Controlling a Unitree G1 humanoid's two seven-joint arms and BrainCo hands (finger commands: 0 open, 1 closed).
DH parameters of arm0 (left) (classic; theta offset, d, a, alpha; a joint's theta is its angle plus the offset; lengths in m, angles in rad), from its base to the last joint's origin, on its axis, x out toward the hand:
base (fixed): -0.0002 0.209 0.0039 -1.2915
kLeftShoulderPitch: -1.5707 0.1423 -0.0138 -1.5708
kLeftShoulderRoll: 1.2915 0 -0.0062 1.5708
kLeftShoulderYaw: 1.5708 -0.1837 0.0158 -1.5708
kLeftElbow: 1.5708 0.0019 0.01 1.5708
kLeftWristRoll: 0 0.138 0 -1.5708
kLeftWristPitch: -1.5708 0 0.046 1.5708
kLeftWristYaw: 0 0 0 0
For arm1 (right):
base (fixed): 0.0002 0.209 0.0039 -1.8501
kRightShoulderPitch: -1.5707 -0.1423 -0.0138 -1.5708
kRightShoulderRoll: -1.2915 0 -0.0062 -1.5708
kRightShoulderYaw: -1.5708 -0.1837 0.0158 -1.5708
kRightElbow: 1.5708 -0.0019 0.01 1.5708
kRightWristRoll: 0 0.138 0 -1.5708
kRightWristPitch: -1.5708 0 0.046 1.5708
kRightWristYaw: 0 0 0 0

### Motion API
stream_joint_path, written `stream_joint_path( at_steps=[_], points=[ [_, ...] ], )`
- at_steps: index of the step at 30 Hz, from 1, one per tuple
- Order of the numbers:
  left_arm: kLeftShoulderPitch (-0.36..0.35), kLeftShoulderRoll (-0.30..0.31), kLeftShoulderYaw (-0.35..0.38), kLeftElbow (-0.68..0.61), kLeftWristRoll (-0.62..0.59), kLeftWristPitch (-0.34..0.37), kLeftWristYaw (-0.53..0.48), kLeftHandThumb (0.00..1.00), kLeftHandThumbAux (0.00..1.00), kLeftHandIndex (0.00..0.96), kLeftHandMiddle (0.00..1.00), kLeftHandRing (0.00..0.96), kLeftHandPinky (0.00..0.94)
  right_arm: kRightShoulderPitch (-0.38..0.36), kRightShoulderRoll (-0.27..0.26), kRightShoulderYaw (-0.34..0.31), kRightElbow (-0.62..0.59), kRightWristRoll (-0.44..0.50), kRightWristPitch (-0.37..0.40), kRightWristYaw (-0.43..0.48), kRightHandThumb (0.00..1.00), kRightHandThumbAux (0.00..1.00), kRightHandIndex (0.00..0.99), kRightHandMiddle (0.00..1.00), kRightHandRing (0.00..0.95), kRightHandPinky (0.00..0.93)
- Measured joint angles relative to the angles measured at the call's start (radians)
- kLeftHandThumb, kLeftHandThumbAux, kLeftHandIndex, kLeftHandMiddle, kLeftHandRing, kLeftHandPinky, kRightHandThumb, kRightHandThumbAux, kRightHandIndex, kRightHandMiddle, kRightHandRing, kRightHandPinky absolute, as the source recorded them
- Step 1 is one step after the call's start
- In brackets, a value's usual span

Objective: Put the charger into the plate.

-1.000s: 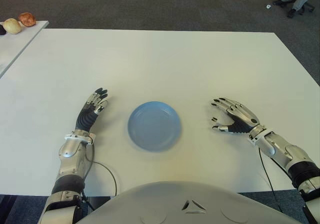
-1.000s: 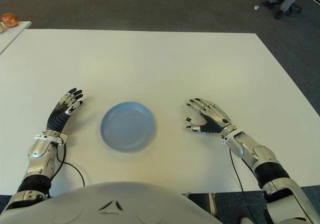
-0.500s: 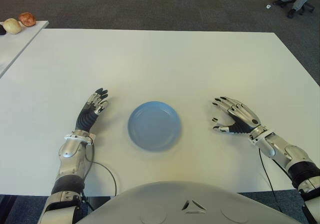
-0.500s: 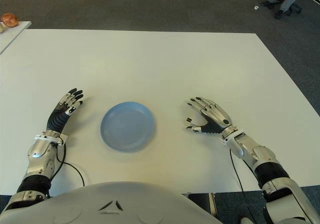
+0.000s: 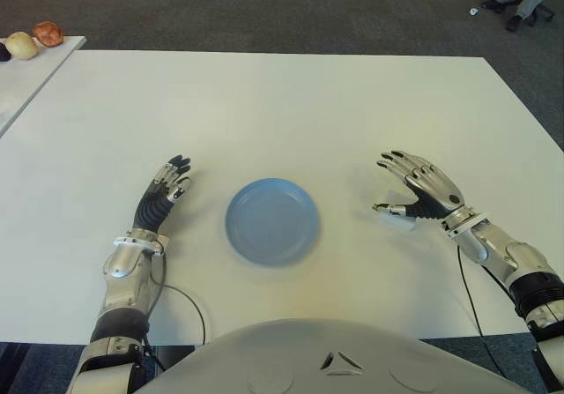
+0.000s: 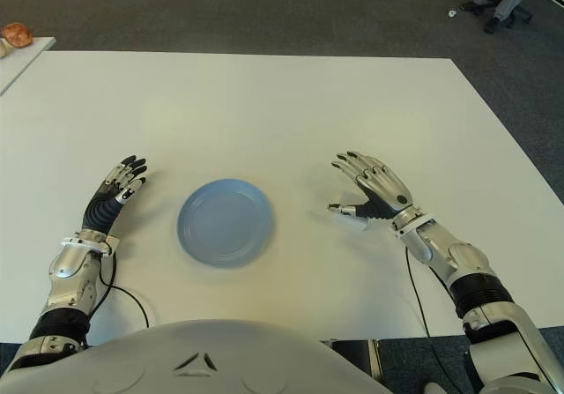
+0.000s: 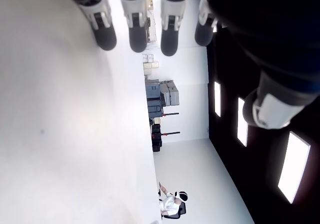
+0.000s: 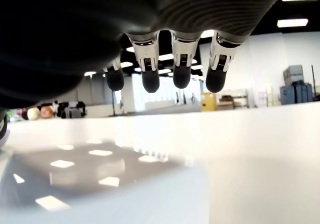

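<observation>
One white charger (image 5: 398, 219) lies under the spread right robot hand (image 5: 421, 191).

In the right wrist view we see the right hand (image 8: 165, 53) from beneath, its four fingertips (image 8: 182, 76) extended and spread above the white table (image 8: 260, 144). A pale, glossy block, apparently the charger (image 8: 100, 189), lies directly under the palm. Two round objects (image 8: 40, 113) show far off.
</observation>
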Motion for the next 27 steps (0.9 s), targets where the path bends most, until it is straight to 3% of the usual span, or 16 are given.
stream_joint_path(
  at_steps=[11,27],
  points=[
    [0.0,0.0,0.0,0.001,0.001,0.0,0.0,0.0,0.521,0.085,0.122,0.103,0.097,0.051,-0.016,-0.061,-0.088,0.034,-0.013,0.026,0.226,0.218,0.0,0.0,0.0,0.0],
    [-0.004,0.0,-0.001,0.005,0.002,-0.001,-0.001,0.0,0.527,0.089,0.121,0.103,0.103,0.144,-0.019,-0.147,-0.215,0.098,0.018,0.174,0.245,0.201,0.0,0.0,0.0,0.0]
  ],
)
